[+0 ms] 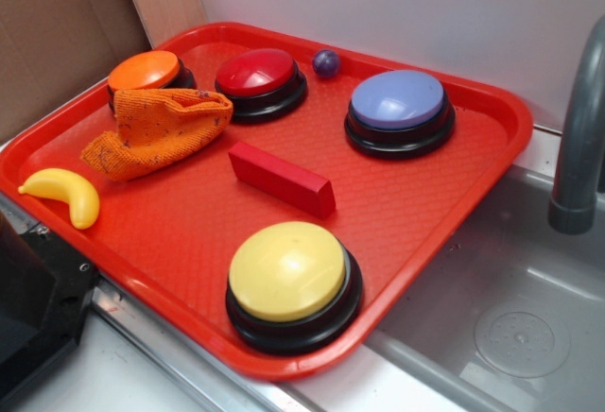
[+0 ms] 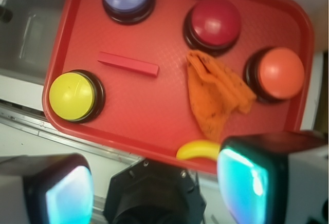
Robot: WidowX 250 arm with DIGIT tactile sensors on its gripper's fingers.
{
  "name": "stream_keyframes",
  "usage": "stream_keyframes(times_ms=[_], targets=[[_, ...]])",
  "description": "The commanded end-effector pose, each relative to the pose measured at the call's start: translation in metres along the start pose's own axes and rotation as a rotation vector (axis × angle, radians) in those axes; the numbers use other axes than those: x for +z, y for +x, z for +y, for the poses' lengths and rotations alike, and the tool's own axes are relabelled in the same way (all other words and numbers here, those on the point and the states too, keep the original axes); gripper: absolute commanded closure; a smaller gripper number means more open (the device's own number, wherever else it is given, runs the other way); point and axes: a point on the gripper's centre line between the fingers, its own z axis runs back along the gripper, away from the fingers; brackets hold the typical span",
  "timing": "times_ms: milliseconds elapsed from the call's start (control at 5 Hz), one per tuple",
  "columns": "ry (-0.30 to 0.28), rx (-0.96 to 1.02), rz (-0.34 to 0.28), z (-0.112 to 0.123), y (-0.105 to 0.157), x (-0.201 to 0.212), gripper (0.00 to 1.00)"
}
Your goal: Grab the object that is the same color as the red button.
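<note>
Not grabbing yet: claw (image 2: 154, 183) wide open at the bottom of the wrist view, next down onto the block (image 2: 128, 63) (mid-tray, red like the red button (image 2: 214, 22)).

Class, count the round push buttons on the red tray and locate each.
4: orange button back left, red button back centre, purple button back right, yellow button front. None appears hidden.
</note>
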Motion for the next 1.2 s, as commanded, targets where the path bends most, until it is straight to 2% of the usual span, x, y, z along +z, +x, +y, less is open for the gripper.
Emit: stream_keyframes(times_ms=[0,200,400,600,800,1000], targets=[[-0.031,-0.37,-0.026,-0.004,0.022,-0.023,0.0],[-0.072,-0.554,-0.03,-0.004,0.026,-0.036,0.0],[-0.059,-0.686,-0.022,-0.003,0.029,-0.051,0.0],[-0.04,-0.802,-0.018,-0.003,0.035,-0.068,0.0],[0.029,-0.864,-0.004,-0.003,0.042,-0.087,0.0],[0.042,-0.922,-0.005,-0.002,0.049,-0.105,0.0]])
